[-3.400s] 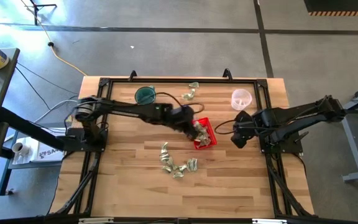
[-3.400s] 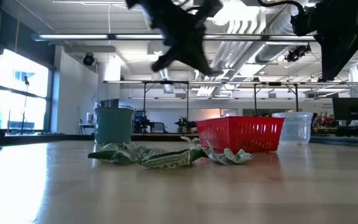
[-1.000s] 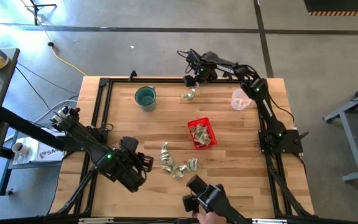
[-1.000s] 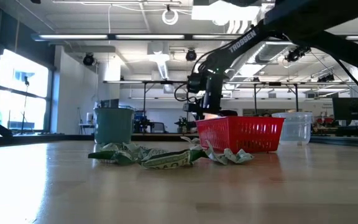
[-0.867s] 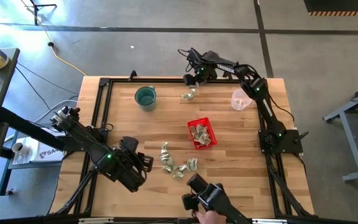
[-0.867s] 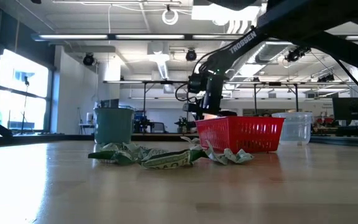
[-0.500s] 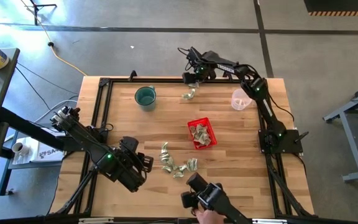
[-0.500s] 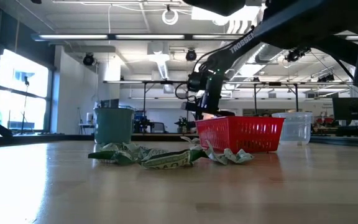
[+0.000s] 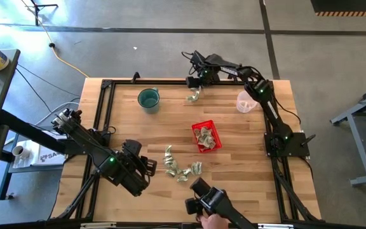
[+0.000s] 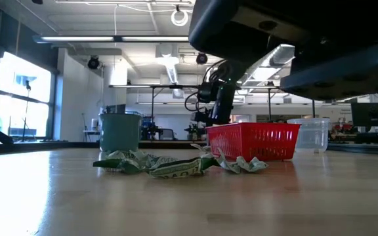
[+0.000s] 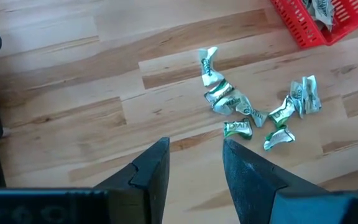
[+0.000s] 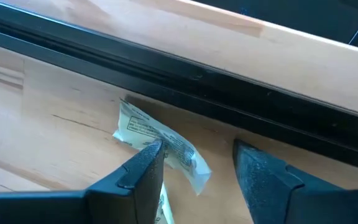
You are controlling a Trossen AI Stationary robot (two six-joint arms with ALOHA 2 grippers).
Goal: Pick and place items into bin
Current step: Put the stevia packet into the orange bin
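The red basket stands mid-table with a few crumpled green-and-white wrappers in it. Several more wrappers lie in a cluster nearer the front edge. Two wrappers lie by the far frame rail. My right gripper is open and points down over them, with one wrapper beside one finger. In the high view that gripper is at the far edge. My left gripper is open with nothing in it, and it hovers at the near left. My right gripper stands open over one wrapper's end from above. One fingertip shows right at the wrapper's edge. I cannot tell whether it touches the wrapper, which lies crumpled on the table.
A teal cup stands far left and a clear cup far right. A black frame rail runs just behind the two wrappers. At the near edge a person's hand holds a dark device, which covers the low view's upper right.
The dark device at the near edge has come to fill much more of the low view's upper right, hiding my right arm's upper part there.
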